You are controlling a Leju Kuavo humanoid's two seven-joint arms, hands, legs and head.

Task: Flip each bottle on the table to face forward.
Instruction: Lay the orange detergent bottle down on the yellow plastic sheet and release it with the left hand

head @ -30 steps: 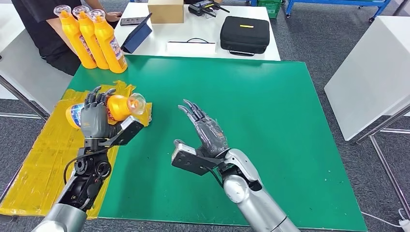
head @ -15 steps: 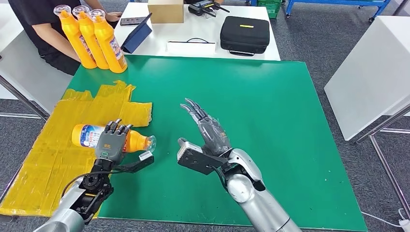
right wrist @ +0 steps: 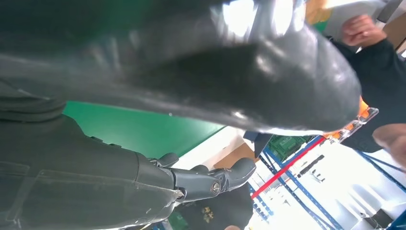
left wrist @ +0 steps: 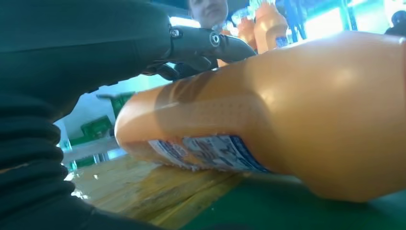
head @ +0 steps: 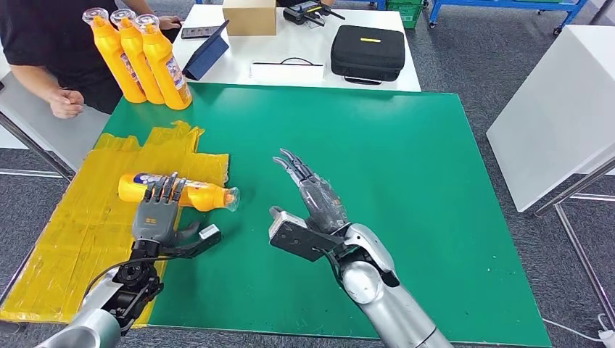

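We judge: one bottle (head: 178, 193) down on its side, left of centre in head view, across edge of yellow sheet (head: 80, 232) and green mat (head: 406, 181), cap toward centre. Left hand (head: 158, 214) just below it, fingers spread, tips over its body, gripping nothing. Right hand (head: 312, 196) at centre, fingers apart, empty. Three bottles (head: 138, 58) upright, upper left. Next we draw hand clear, check label faces forward.
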